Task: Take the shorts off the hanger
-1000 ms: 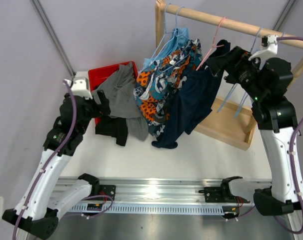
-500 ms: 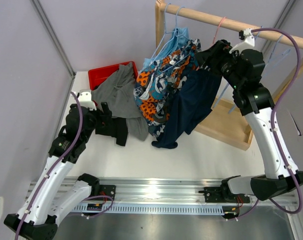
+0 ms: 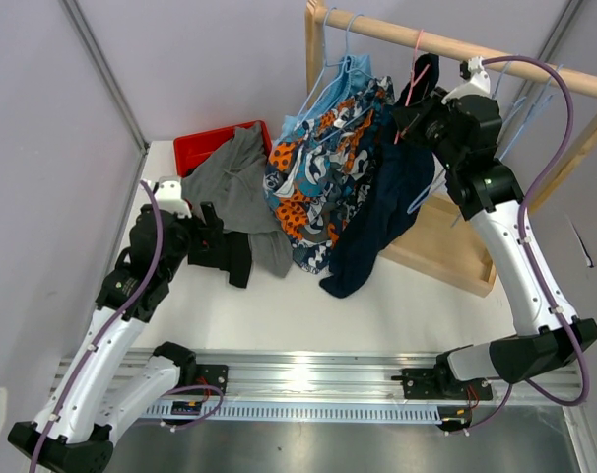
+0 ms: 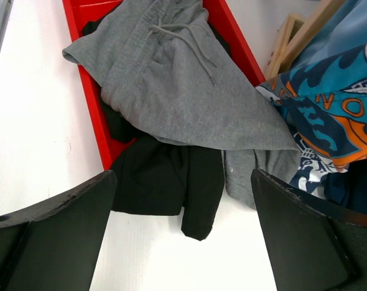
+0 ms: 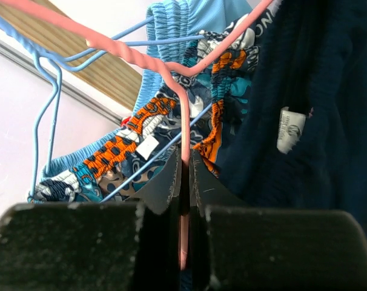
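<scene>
A pink hanger (image 3: 414, 84) hangs on the wooden rail (image 3: 456, 44) with navy shorts (image 3: 377, 222) draped below it. My right gripper (image 5: 185, 176) is shut on the pink hanger's wire (image 5: 182, 115), with the navy shorts (image 5: 317, 91) just behind and below it. Orange, blue and white patterned shorts (image 3: 323, 168) and light blue shorts (image 3: 330, 89) hang on blue hangers (image 5: 47, 103) to the left. Grey shorts (image 4: 183, 91) lie over black shorts (image 4: 165, 182) at the red tray (image 4: 92, 115). My left gripper (image 4: 183, 236) hovers open above the black shorts' edge, holding nothing.
The wooden rack's base frame (image 3: 456, 246) lies on the white table at the right. More blue hangers (image 3: 525, 99) hang further right on the rail. A metal track (image 3: 308, 379) runs along the table's near edge.
My right gripper has moved left to the pink hanger and shut on its wire; the navy shorts now hang lower. The left arm came down slightly and is still moving.
</scene>
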`<state>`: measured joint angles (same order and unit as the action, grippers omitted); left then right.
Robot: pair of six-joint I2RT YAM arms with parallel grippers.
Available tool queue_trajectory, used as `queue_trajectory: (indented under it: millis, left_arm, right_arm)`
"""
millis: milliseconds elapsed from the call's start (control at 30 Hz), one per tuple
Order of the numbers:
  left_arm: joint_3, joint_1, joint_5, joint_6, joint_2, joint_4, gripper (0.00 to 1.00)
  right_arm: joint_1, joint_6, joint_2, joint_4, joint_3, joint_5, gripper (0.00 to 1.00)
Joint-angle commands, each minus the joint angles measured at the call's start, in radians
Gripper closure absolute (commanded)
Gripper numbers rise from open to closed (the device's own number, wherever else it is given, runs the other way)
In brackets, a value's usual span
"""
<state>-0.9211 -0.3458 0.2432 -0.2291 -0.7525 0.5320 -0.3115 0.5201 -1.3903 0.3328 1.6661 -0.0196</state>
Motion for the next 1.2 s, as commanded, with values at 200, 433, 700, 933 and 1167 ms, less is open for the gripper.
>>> queue_trajectory:
  millis: [200,433,700,933,1167]
  left_arm:
    - [-0.094,-0.163,-0.143,-0.015,0.065,-0.110,0.01]
    - [-0.317,-0.559,-0.231,0.017,-0.165,-0.236,0.01]
    - [-0.430,-0.739,-0.338,0.010,-0.476,-0.474,0.01]
    - [-0.460,-0.811,-0.397,-0.024,-0.597,-0.609,0.01]
    - [-0.459,-0.817,-0.248,-0.024,-0.654,-0.682,0.22]
  right_arm:
    - [-0.015,-0.023,0.129,-0.041,0.134,-0.029,1.00]
    - [-0.037,0.034,0.206,-0.040,0.190,-0.011,1.00]
    - [-0.067,0.100,0.257,-0.028,0.149,0.007,1.00]
    - [-0.084,0.116,0.292,-0.032,0.113,0.009,1.00]
    - [-0.087,0.139,0.336,-0.032,0.074,0.009,1.00]
